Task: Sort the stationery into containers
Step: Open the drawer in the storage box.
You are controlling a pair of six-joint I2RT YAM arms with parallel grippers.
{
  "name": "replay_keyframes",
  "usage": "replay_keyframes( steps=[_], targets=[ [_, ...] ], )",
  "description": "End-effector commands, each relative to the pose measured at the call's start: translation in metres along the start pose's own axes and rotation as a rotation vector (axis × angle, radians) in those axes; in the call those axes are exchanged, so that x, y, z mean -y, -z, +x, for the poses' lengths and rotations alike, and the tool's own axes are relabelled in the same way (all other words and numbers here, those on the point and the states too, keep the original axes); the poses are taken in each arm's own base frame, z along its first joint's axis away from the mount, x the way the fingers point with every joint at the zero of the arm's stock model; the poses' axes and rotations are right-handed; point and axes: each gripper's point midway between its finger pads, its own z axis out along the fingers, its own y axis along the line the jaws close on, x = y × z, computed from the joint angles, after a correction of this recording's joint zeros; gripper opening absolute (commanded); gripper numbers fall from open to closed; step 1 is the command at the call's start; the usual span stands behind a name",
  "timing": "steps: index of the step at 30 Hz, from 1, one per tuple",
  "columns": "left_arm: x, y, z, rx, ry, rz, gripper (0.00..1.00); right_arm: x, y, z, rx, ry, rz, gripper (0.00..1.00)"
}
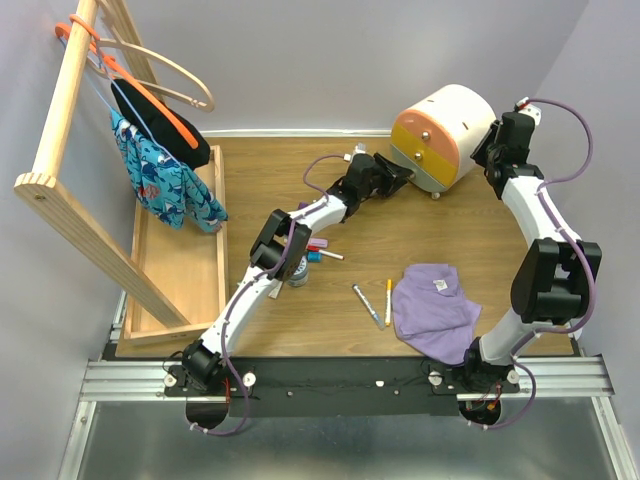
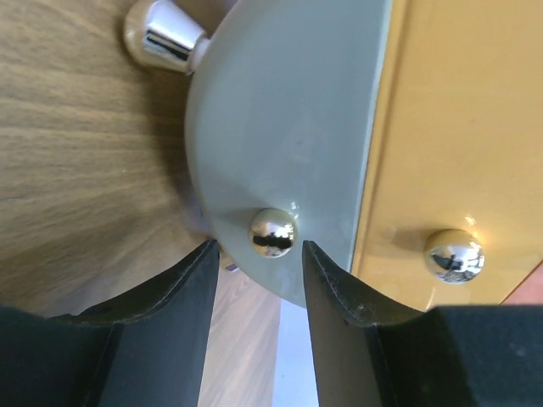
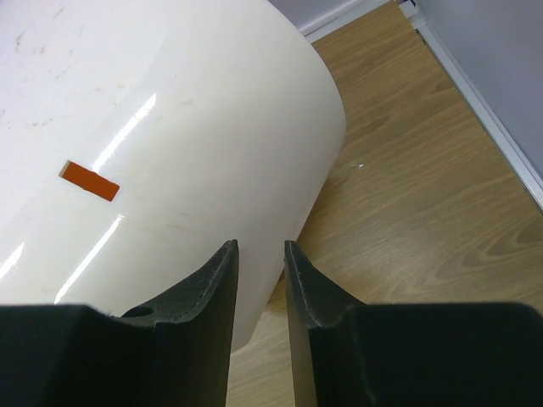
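Pale grey walls (image 1: 350, 60) enclosed a wood-grain table (image 1: 455, 230). At the left, a slanted wooden rack (image 1: 65, 90) hung with clothes (image 1: 165, 185) stood over a long wooden tray (image 1: 170, 270).

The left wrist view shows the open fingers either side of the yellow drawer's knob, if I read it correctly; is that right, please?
Not quite. The open left fingers sit either side of the knob on the pale grey drawer, not the yellow drawer beside it. The left wrist view shows this.
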Motion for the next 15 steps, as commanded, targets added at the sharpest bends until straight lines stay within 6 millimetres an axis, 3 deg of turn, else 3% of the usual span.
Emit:
replay_keyframes(
  steps=[1,15],
  targets=[
    [0.0064,-0.0069,-0.0050,0.053,-0.014,0.023,0.52,-0.0021,-0.0033,-0.0145,0.044,0.003,0.006,0.36],
    [0.0027,-0.0143,-0.0014,0.081,-0.012,0.022,0.48,-0.0004,-0.0040,-0.0159,0.053,0.018,0.016,0.36]
  ],
)
